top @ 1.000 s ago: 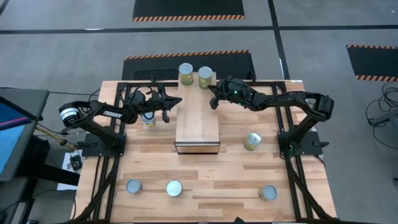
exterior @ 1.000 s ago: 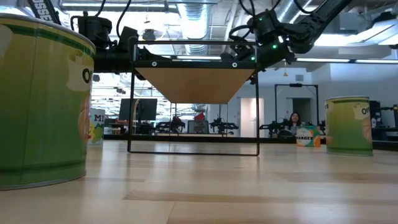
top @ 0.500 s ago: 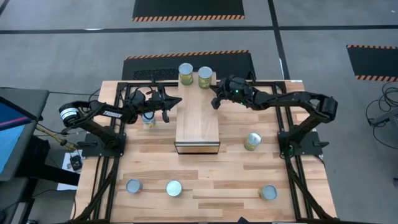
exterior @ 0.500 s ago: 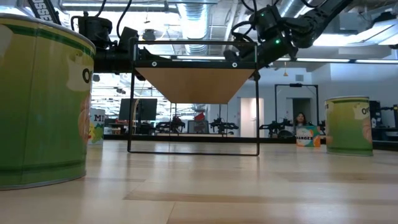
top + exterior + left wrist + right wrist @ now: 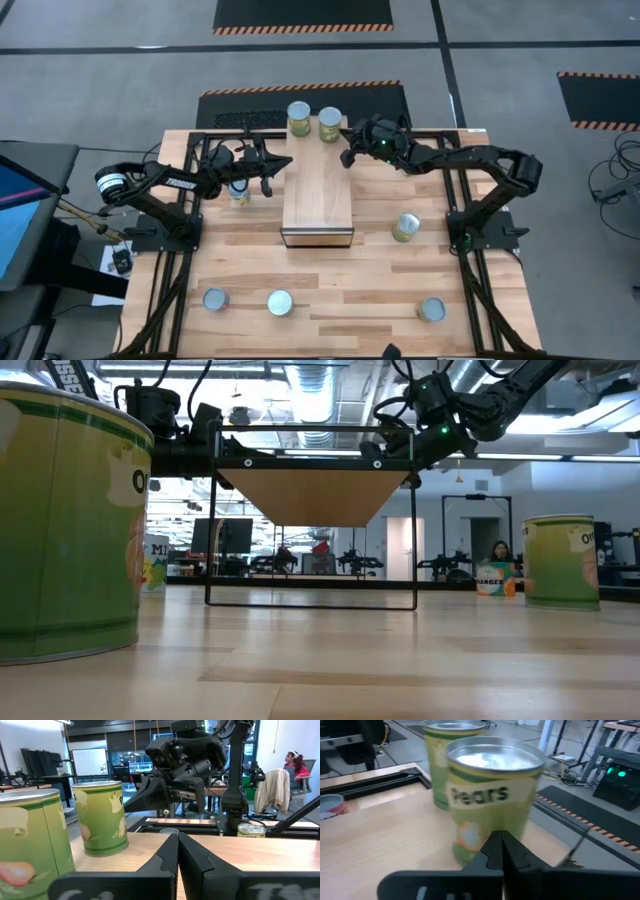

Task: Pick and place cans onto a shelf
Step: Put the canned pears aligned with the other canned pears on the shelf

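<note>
The light-wood shelf (image 5: 318, 195) stands mid-table. Two green-labelled cans (image 5: 298, 118) (image 5: 329, 124) stand upright at its far end. They also show in the left wrist view (image 5: 100, 817) and the right wrist view (image 5: 492, 795). My left gripper (image 5: 272, 168) is shut and empty at the shelf's left edge, level with its top. My right gripper (image 5: 348, 157) is shut and empty just short of the right-hand can. Its fingertips (image 5: 500, 839) point at that can's side.
One can (image 5: 238, 193) stands under my left arm. Another (image 5: 406, 227) stands to the right of the shelf. Three more (image 5: 215, 299) (image 5: 280, 303) (image 5: 431, 309) stand along the near edge. Black frame rails (image 5: 440, 140) run around the table's far part.
My right gripper has gone a little toward the table's far edge and up, closer to the two cans on the shelf. The cans have stayed where they were.
</note>
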`<state>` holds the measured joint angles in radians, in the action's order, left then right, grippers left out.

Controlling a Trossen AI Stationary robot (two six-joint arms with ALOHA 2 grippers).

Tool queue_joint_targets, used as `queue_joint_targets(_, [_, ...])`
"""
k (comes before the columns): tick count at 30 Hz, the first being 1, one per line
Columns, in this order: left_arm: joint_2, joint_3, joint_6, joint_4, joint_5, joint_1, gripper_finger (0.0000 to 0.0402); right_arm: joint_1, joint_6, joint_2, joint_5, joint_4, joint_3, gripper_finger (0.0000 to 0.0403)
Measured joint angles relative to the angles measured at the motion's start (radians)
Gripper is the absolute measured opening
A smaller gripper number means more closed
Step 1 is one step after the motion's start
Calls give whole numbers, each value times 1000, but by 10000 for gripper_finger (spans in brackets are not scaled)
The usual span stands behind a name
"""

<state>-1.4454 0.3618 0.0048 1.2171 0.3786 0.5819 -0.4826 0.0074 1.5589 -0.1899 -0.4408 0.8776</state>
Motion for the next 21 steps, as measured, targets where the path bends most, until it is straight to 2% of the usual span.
queue_joint_targets(21, [0, 0, -26, 4, -27, 1, 0, -7, 26, 0, 11, -5, 0, 4])
